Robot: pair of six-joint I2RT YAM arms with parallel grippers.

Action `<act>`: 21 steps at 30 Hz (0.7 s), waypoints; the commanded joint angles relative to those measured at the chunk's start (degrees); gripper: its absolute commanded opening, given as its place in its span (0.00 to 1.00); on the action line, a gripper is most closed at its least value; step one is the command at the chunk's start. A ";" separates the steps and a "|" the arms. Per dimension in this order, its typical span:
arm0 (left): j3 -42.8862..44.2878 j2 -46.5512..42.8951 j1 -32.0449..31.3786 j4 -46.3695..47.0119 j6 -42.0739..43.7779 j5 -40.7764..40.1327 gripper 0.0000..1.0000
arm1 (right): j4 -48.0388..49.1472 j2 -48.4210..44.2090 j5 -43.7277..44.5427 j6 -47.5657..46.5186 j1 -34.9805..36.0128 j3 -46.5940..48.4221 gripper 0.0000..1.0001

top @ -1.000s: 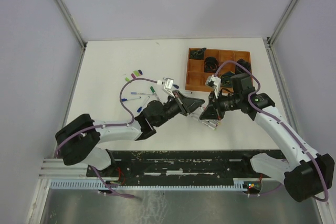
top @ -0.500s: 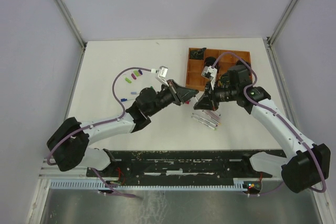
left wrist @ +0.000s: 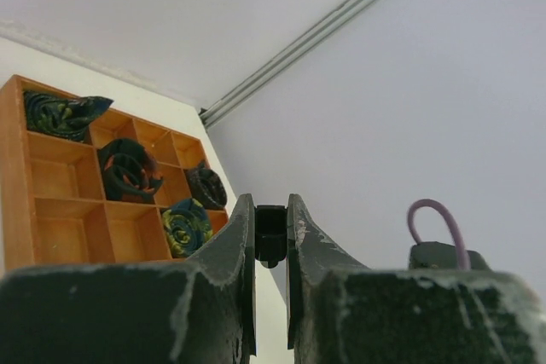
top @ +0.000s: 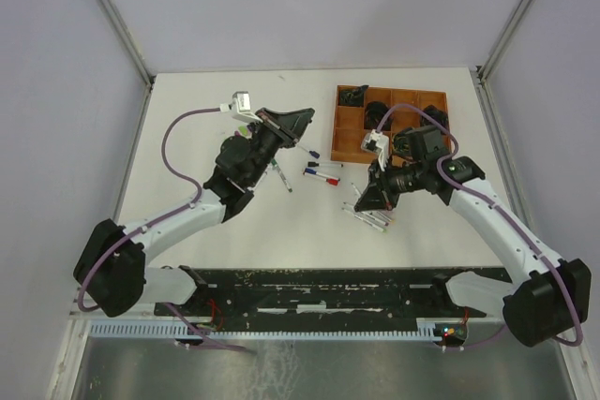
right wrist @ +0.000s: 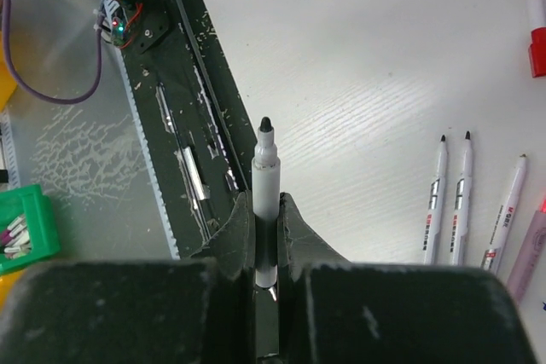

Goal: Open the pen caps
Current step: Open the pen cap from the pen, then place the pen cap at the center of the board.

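Well left of the tray [top: 349, 145], my left gripper [left wrist: 271, 204] pinches a black cap [left wrist: 271, 240]. Several tray compartments each hold dark rolls [left wrist: 128, 170]. Just in front of the tray, my right gripper [right wrist: 265, 202] clamps an uncapped pen [right wrist: 265, 155], with loose pens [right wrist: 452, 202] on the table nearby.

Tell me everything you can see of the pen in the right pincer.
The pen is a slim marker with a smooth white-grey barrel, plastic by its look, ending in a small black writing tip. Its cap is off. The right pincer is shut on the barrel from both sides, so the tip end sticks out beyond it and the rear end is hidden. The pen is held up over the white table, and nothing else seems to touch it.
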 commanded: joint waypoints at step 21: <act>28.46 27.39 15.22 -63.05 4.19 -7.16 0.03 | -0.05 -11.23 34.00 -8.54 -0.16 0.26 0.02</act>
